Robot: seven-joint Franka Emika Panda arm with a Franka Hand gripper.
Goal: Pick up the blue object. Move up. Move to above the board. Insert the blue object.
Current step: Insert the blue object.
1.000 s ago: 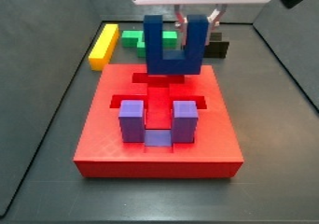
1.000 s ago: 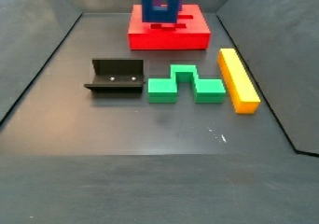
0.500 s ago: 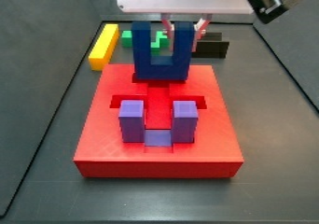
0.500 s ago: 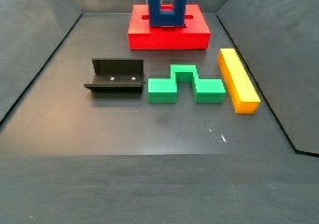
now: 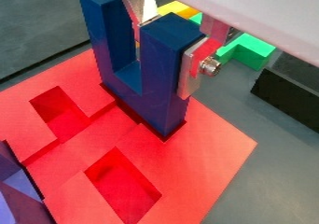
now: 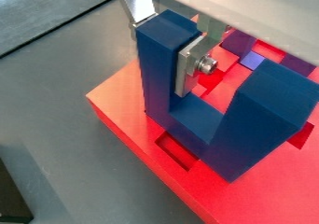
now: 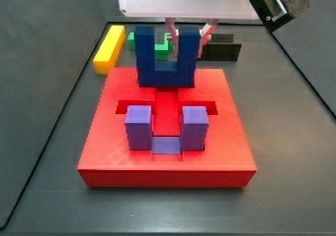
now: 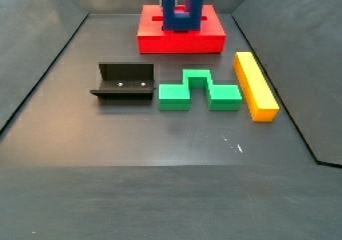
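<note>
Blue object (image 7: 168, 61), prongs up, sits clamped in the gripper (image 7: 186, 33) at the board's (image 7: 118, 156) far end; slight misalignment could jam its base against the recess edge.

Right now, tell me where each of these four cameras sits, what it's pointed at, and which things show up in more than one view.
Wrist view: looks down on the blue object over the board; a silver finger shows.
Wrist view: same block from its other side; the gripper grips one prong.
Side view: at the board's near end, facing the gripper; purple block seated.
Side view: opposite end, across fixture, green block and yellow bar.
Shared: blue object and board, everywhere.
</note>
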